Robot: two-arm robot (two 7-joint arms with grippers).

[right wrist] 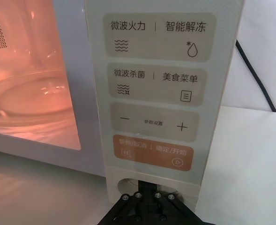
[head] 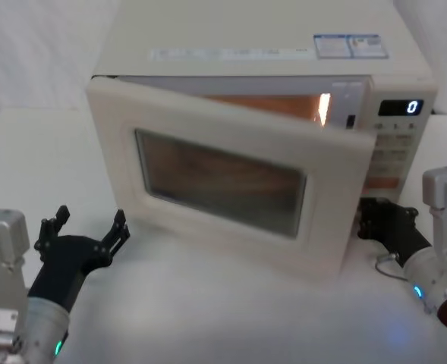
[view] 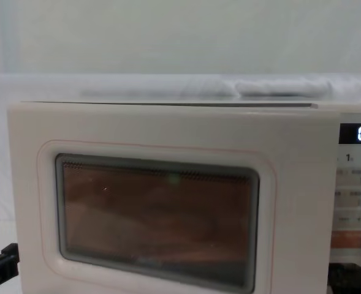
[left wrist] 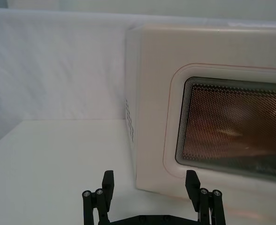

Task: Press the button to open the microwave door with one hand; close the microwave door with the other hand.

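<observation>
The microwave door, smooth cream plastic with dark rounded glass, stood ajar. The left claw hovered low beside its hinge edge, fingers spread. The right claw sat at the control panel's base; finger state indeterminable.

White table carries one thing: a cream microwave, sitting flat on it toward the back. Its door is swung partly out over the tabletop. Left gripper's fingers, spread apart, sit just left of the door's hinge-side edge. Right gripper's fingers are right at the base of the control panel. A black cable trails behind the microwave's right side.
</observation>
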